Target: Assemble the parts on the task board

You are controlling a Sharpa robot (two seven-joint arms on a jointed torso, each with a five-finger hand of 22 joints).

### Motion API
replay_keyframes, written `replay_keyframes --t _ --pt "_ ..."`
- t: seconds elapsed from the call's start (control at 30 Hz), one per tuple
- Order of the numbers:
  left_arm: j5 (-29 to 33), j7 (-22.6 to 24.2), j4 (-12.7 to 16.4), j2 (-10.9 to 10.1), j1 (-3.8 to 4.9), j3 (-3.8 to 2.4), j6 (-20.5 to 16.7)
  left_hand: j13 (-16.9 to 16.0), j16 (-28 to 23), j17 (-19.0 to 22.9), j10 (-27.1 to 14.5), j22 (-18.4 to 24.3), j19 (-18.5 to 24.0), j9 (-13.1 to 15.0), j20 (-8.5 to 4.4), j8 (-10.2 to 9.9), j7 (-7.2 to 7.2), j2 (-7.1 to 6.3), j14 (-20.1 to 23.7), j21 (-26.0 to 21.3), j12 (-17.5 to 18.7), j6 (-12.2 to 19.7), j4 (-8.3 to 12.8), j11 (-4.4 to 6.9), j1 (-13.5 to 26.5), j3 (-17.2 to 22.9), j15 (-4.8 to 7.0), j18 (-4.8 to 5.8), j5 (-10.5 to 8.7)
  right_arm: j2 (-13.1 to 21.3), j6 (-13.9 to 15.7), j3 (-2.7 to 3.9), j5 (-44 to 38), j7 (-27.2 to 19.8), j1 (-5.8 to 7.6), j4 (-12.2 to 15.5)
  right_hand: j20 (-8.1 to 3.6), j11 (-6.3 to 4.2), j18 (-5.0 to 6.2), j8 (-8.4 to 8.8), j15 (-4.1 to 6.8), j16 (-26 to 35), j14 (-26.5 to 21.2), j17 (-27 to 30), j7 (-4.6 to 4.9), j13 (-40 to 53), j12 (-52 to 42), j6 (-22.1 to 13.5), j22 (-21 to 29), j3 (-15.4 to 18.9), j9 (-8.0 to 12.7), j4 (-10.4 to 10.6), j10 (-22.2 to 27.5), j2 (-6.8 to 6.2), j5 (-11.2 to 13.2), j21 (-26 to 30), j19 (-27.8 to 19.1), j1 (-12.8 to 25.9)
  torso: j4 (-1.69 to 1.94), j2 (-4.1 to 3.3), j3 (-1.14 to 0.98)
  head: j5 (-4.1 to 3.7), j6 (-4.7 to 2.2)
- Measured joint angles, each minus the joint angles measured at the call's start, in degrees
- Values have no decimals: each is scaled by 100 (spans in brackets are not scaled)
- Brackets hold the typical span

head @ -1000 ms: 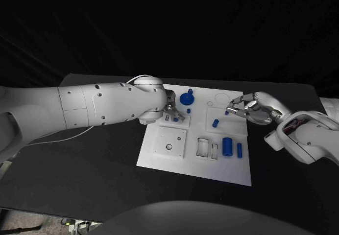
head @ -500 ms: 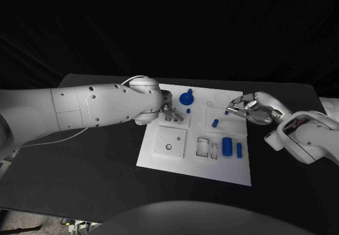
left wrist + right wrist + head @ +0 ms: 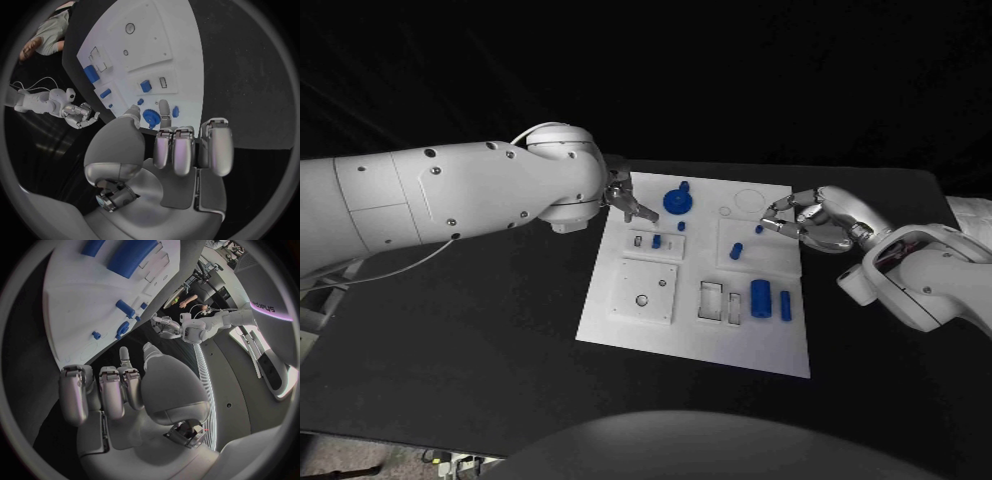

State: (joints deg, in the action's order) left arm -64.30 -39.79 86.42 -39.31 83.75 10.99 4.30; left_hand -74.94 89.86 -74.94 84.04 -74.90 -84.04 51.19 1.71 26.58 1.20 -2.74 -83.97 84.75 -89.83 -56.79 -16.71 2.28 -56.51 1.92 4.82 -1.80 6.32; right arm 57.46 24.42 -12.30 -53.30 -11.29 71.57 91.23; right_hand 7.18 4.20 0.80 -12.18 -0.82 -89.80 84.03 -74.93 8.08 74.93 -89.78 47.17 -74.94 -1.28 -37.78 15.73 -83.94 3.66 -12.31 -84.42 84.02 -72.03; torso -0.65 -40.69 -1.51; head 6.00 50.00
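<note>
Two hands flank the white task board (image 3: 708, 280) on the black counter (image 3: 473, 330). The left hand (image 3: 629, 202) hovers at the board's far left corner, fingers (image 3: 181, 150) curled in with nothing in them, just beside the round blue knob (image 3: 679, 200). The right hand (image 3: 808, 219) hangs over the board's far right edge, fingers bent inward and close together; whether it pinches anything I cannot tell. A small blue peg (image 3: 760, 229) sits just beside its fingertips. Nearer the robot than that hand lie a blue cylinder (image 3: 762, 297) and a slimmer blue bar (image 3: 788, 306).
</note>
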Motion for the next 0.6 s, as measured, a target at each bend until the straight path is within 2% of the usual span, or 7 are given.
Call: replay_keyframes --t 0.1,0.2,0.3,0.5,0.6 --pt "178 -4 -98 8 111 -17 102 0 0 0 0 0 0 -2 0 0 0 52 0 0 0 0 -2 0 -177 -33 0 0 186 -2 1 0 0 0 0 -3 0 0 0 0 0 0 0 0 0 0 0 0 0 0 0 0 0 0 0 0 0 0 -1 1 -2 -13 0" --pt "342 -8 -285 74 178 -25 224 0 0 0 0 0 0 -21 0 0 0 126 0 0 0 0 10 0 -262 -52 0 0 313 -4 1 0 0 0 0 -3 0 0 0 0 0 0 0 0 0 0 0 0 0 0 0 0 0 0 0 0 0 0 -1 2 -3 -16 0" --pt "461 -11 -485 173 201 -26 325 0 0 1 0 0 0 -55 0 -8 0 181 0 0 0 0 -2 0 -359 -65 0 1 457 -7 1 0 1 0 0 -3 0 0 0 0 0 0 0 1 0 0 0 0 1 0 -1 0 0 0 0 0 0 0 -3 -2 -2 -20 0" --pt "619 -13 -1005 433 214 -26 493 0 0 1 0 0 20 -136 -20 -102 -29 234 -21 23 0 -35 -3 0 -661 -64 21 0 934 -9 -1 0 1 1 0 5 0 0 0 0 0 0 0 1 0 0 0 0 1 0 -1 0 0 0 -23 0 0 0 -6 -8 1 -25 0" --pt "640 -15 -1260 559 212 -26 532 0 0 1 -21 0 9 -156 -31 -133 -30 259 -21 23 0 -75 13 21 -757 -80 21 0 1066 -8 -1 0 1 0 0 11 0 0 0 0 0 0 0 1 0 0 0 0 1 49 11 50 0 5 -57 0 0 5 -6 -10 2 -22 0"
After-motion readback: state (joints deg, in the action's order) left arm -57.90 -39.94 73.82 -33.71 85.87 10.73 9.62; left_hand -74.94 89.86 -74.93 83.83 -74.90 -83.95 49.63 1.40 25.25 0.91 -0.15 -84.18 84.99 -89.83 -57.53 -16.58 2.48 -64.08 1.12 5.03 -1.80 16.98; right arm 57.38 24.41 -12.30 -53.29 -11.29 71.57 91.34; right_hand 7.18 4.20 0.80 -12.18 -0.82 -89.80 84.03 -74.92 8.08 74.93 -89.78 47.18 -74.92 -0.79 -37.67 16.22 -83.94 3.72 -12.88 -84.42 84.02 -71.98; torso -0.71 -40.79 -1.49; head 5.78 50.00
